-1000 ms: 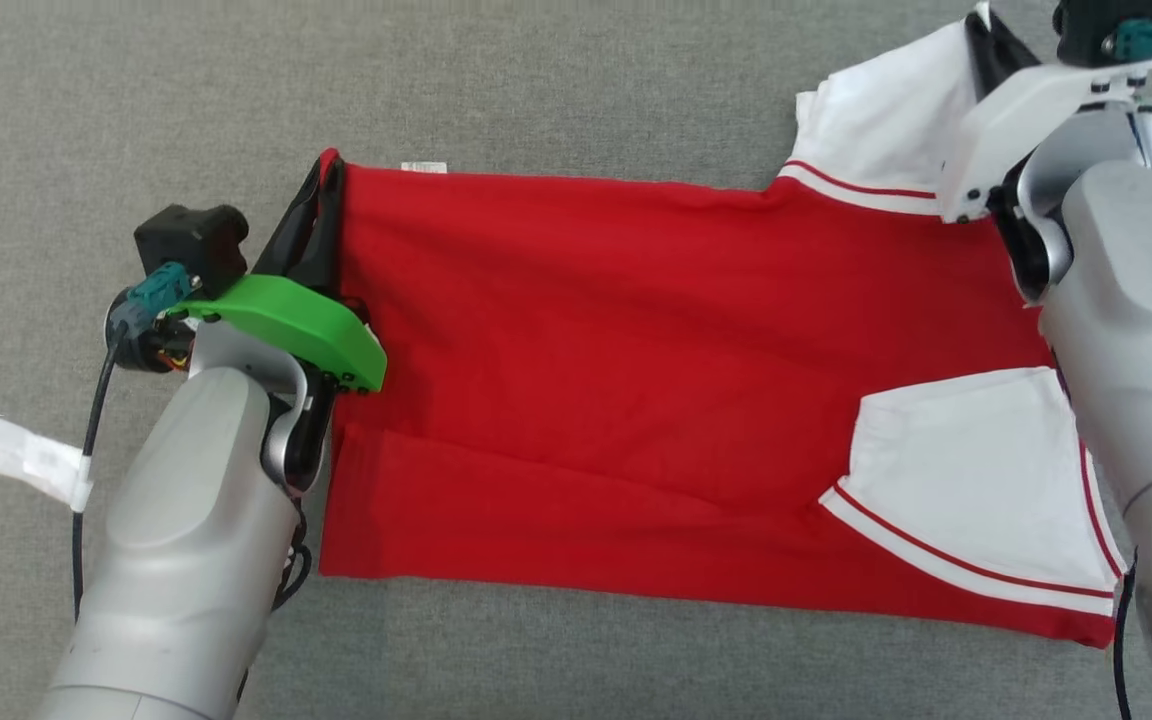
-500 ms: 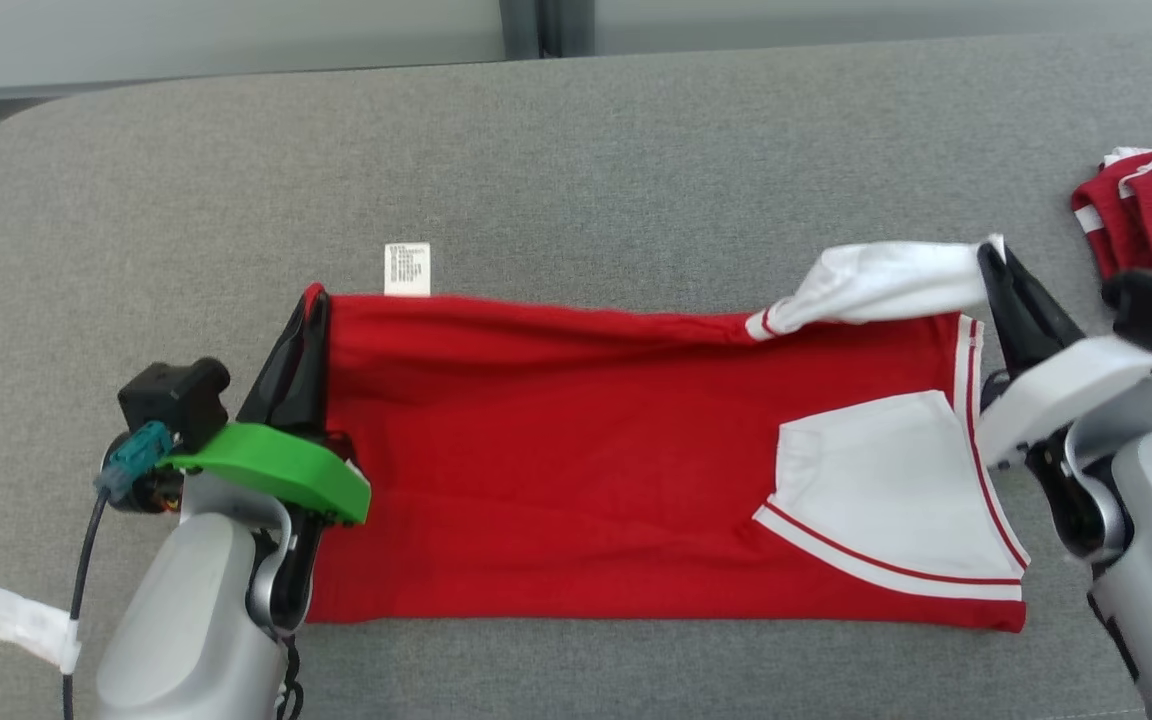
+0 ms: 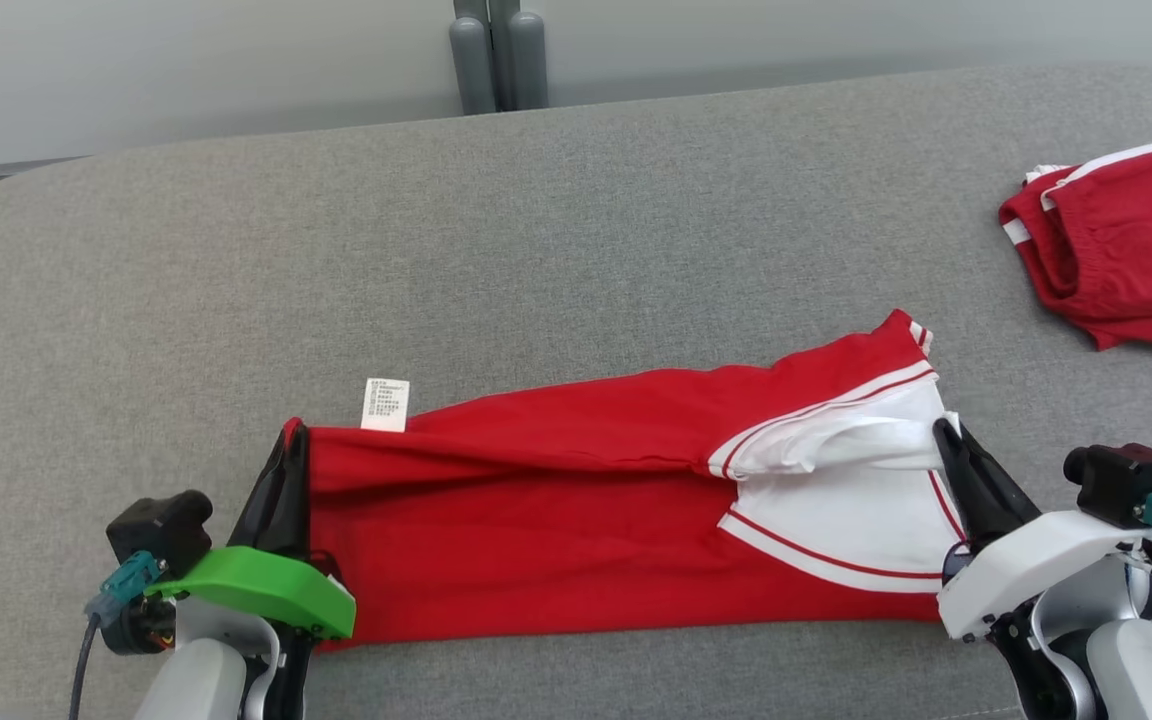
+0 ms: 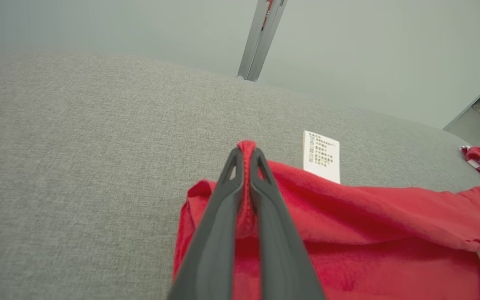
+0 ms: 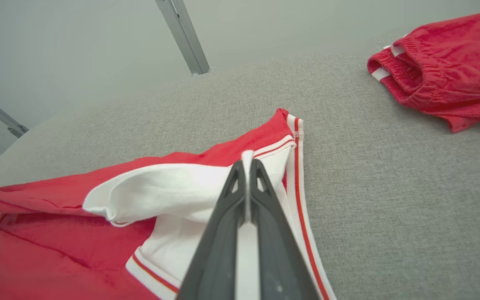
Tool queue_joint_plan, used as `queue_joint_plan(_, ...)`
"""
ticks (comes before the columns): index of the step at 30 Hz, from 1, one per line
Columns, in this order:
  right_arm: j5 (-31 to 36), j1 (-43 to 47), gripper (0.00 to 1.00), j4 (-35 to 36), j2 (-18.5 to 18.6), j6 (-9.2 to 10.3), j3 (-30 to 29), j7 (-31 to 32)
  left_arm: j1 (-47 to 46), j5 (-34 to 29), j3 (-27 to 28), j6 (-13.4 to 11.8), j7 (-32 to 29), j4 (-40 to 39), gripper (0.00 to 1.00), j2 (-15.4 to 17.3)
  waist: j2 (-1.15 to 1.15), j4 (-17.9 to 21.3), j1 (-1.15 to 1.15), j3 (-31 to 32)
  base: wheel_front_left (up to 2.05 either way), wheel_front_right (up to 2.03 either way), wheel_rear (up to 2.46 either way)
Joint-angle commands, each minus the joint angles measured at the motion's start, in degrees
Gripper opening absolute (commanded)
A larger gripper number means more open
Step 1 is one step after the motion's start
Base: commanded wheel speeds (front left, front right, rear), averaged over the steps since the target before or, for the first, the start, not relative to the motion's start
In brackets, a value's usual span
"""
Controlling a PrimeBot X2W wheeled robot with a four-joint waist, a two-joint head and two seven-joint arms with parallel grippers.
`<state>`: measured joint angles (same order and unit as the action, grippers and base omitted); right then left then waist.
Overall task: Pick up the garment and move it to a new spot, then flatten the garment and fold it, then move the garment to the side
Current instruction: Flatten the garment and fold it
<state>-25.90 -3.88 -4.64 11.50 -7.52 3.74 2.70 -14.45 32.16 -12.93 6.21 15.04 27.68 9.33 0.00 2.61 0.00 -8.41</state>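
A red and white garment (image 3: 556, 520) lies folded lengthwise near the front of a grey surface (image 3: 536, 250). The left gripper (image 3: 294, 432), jaws closed, pinches its red corner. The right gripper (image 3: 944, 428), jaws closed, pinches a sleeve (image 3: 836, 440).

Red shorts (image 3: 1121, 250) bunched far right — grey surface (image 3: 536, 230)

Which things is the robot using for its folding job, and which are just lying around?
For the job: shirt, pinched at its red corner by the left gripper and at its white sleeve by the right gripper.
Just lying about: red shorts on the grey cushion; grey posts behind.
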Motion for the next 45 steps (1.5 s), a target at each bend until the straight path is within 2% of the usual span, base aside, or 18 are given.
queue_joint_plan(1, 0.71, 1.03, 0.0, 0.4, -0.5, 0.06, -0.34, 0.33, 1.25, 0.29, 0.63, -0.03, 0.16, 0.23, 0.0, -0.08, 0.0, 0.16, 0.0, 0.27, 0.0, 0.0, 0.0)
queue_joint_plan(3, 0.92, 1.74, 0.0, 0.17, -1.18, 0.06, -0.61, 0.58, 1.88, 0.6, 1.01, 0.18, 0.16, 0.45, 0.0, -0.39, 0.0, 0.2, 0.0, 0.53, 0.0, 0.0, 0.0)
queue_joint_plan(4, 1.17, 2.09, 0.37, -0.06, -1.37, 0.06, -0.69, 0.69, 2.21, 0.55, 1.12, 0.25, 0.16, 0.39, 0.26, -0.43, 0.0, 0.17, 0.0, 0.64, 0.0, 0.0, 0.0)
queue_joint_plan(5, 1.34, 2.52, 0.79, -0.21, -1.7, 0.06, -0.77, 0.6, 2.64, 0.54, 1.5, 0.3, 0.16, 0.02, 0.66, -0.48, 0.0, 0.13, 0.0, 0.76, 0.0, 0.0, 0.0)
queue_joint_plan(6, 1.35, 2.9, 1.0, -0.33, -2.0, 0.06, -0.95, 0.47, 3.13, 0.66, 1.93, 0.29, 0.16, -0.35, 1.0, -0.59, 0.0, 0.11, 0.0, 0.84, 0.0, 0.0, 0.0)
queue_joint_plan(18, 2.63, 7.53, 1.0, 0.79, -4.3, 0.06, -7.93, -1.78, 13.78, -1.15, 10.78, -0.01, 0.16, -12.4, 1.0, -3.51, 0.0, -0.12, 0.0, 1.33, 0.0, 0.0, 0.0)
queue_joint_plan(25, 5.07, 4.45, 1.0, -1.6, -3.81, 0.04, -8.71, 0.69, 15.9, -4.54, 10.33, -0.66, 0.16, -16.28, 1.0, -5.41, 0.0, -1.3, 0.0, 1.88, 0.0, 0.0, 0.0)
queue_joint_plan(32, 7.45, -2.13, 1.0, -10.6, -1.83, 0.04, -7.07, 6.35, 14.47, -5.95, 9.04, -1.06, 0.16, -17.16, 1.0, -6.14, 0.0, -3.83, 0.0, 1.5, 0.0, 0.0, 0.0)
queue_joint_plan(38, 7.9, -7.31, 1.0, -20.41, 0.21, 0.04, -5.14, 9.23, 14.13, -6.0, 10.01, -1.76, 0.16, -18.42, 1.0, -6.35, 0.0, -6.6, 0.0, 0.93, 0.0, 0.0, 0.0)
queue_joint_plan(45, 6.29, -8.58, 1.0, -26.56, 0.24, 0.01, -2.3, 11.72, 14.69, -5.02, 10.56, -2.23, 0.16, -19.0, 1.0, -6.41, 0.0, -7.85, 0.0, 0.86, 0.0, 0.0, 0.0)
